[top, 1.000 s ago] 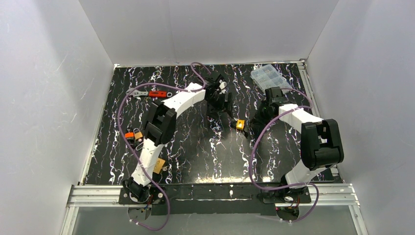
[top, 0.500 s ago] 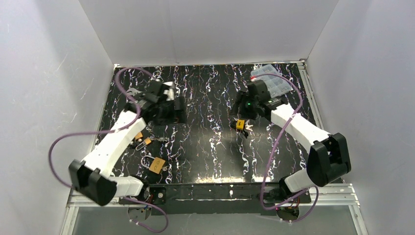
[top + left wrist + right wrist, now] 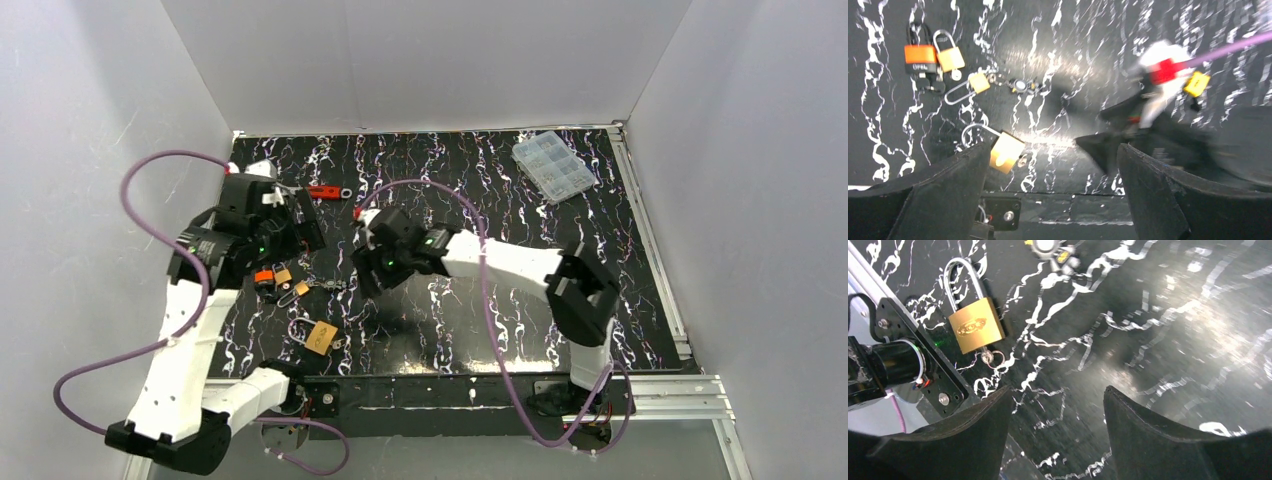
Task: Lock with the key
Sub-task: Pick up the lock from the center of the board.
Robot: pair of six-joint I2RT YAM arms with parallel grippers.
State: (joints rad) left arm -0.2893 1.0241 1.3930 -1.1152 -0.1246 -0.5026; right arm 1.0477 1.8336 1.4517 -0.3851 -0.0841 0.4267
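Observation:
The lock (image 3: 320,337), a brass padlock with a silver shackle, lies on the black marbled table (image 3: 450,320) near the front edge, left of centre. It also shows as the lock (image 3: 1006,151) and the lock (image 3: 973,325), with a small silver ring at its base. The key (image 3: 328,284), on a short ring and chain, lies just behind it, seen too as the key (image 3: 1020,86) and the key (image 3: 1049,247). My left gripper (image 3: 298,226) hovers open above the left side of the table; left gripper (image 3: 1053,147). My right gripper (image 3: 368,276) reaches across to the middle, open and empty; right gripper (image 3: 1058,388).
A cluster of small padlocks (image 3: 950,57), one orange-bodied (image 3: 920,55), lies left of the key. A red-handled wrench (image 3: 325,191) sits at the back left, a clear compartment box (image 3: 553,167) at the back right. A small yellow lock (image 3: 1196,83) lies by the right arm.
The left arm has swung from the table's middle to the far left. The right arm has swept left across the table, and its jaws have opened, leaving the yellow lock behind.

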